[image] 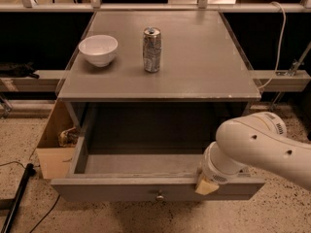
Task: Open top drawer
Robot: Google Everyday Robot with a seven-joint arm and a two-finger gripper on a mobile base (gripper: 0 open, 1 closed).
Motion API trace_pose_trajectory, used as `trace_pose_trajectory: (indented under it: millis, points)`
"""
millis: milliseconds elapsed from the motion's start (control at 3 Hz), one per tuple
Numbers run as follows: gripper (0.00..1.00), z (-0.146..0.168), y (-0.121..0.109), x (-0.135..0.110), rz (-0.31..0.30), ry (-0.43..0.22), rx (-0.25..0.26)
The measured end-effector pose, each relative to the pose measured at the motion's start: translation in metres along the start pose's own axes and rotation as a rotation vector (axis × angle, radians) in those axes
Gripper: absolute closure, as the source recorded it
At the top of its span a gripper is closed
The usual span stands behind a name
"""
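The wide grey-painted wooden top drawer (121, 190) is drawn well out beneath the grey table (194, 67). The gripper (206, 185) is set at its front's upper edge, right of the small brass knob (159, 196); whether it is clamped there cannot be told. A straight, level draw is advised, since the hold lies off-centre
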State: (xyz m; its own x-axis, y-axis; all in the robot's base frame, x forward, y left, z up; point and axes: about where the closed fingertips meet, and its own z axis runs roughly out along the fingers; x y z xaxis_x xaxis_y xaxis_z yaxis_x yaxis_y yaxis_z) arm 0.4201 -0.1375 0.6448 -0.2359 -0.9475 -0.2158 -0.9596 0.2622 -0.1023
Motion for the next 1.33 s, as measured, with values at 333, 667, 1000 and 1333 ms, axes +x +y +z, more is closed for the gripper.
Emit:
trace_pose_trajectory:
  millis: [333,667,1000,1333]
  points:
    - [0.54,0.0000,0.0000,0.0000,0.000,0.000,0.000]
    - [0.24,0.0000,0.0000,0.0000,0.000,0.000,0.000]
    - [0.01,0.0000,0.0000,0.0000,0.000,0.000,0.000]
    - [1.00,0.0000,0.0000,0.0000,0.000,0.000,0.000]
